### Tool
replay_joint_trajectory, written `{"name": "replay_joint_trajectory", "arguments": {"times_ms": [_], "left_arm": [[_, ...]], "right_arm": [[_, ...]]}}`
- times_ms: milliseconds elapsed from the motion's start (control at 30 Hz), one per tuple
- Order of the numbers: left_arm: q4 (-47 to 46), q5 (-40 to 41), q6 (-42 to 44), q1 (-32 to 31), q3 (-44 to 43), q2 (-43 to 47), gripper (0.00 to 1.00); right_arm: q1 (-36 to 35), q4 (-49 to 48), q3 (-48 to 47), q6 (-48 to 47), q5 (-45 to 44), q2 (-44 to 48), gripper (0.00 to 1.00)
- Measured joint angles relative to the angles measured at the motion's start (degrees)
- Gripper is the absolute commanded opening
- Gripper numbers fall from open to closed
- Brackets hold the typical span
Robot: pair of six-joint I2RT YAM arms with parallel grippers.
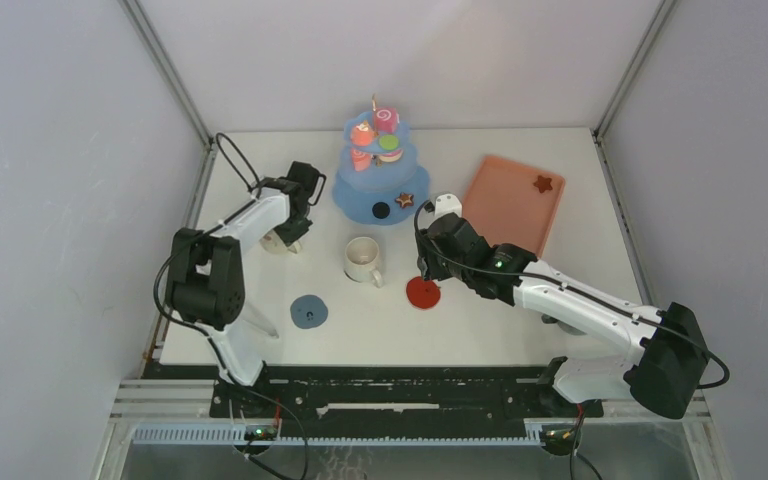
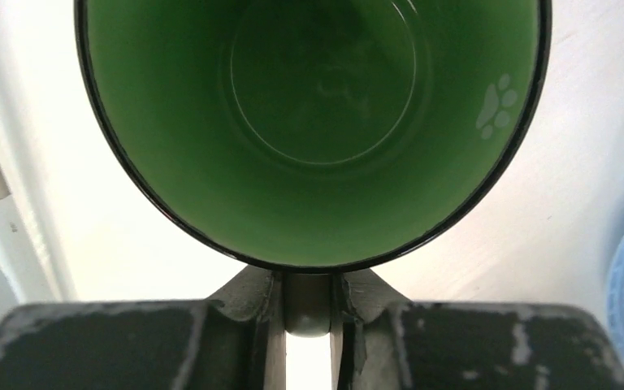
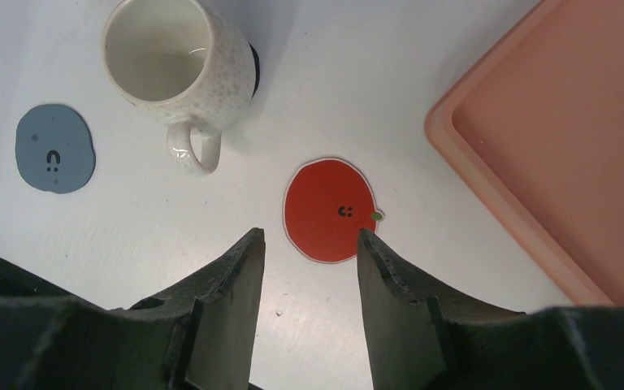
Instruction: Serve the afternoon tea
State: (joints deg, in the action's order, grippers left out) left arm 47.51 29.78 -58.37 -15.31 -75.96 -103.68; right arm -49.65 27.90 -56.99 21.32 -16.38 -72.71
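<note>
Jaws of my left gripper (image 2: 307, 313) are clamped on the handle of the green-lined ceramic mug (image 2: 317, 122), far left on the white table (image 1: 380, 330). My right gripper (image 3: 309, 252) hangs open above a red apple-shaped coaster (image 3: 329, 210), right of the cream speckled mug (image 3: 175, 57).

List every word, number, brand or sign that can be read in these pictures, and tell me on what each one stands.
Words, numbers, brands: none visible in any view.
Pale paw print, no letters: on the inner wall of the green mug.
Tiny black face mark: on the red coaster.
Tiny black face mark: on the blue-grey coaster.
</note>
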Motion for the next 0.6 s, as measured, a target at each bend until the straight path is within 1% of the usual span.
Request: {"name": "replay_joint_trajectory", "arguments": {"times_ms": [100,200,433,533,600], "left_arm": [[0.2,0.0,2.45,-0.55,2.62,2.89,0.0],[1.84,-0.07,5.33,-2.32,6.67,8.63,0.0],[5.49,-1.95,9.27,-11.21,16.41,30.97,0.0],[7.13,-2.75,9.35,-14.78,19.63,38.64,0.0],[8.31,-3.21,9.29,-17.09,21.9,42.05,0.0]], "right_arm": [[0.0,0.0,0.0,0.0,0.0,0.0,0.53],[0.0,0.0,0.0,-0.02,0.0,0.0,0.53],[0.02,-0.22,0.02,-0.09,0.02,0.0,0.52],[0.02,-0.24,0.02,-0.09,-0.02,0.0,0.52],[0.02,-0.24,0.02,-0.09,-0.04,0.0,0.52]]}}
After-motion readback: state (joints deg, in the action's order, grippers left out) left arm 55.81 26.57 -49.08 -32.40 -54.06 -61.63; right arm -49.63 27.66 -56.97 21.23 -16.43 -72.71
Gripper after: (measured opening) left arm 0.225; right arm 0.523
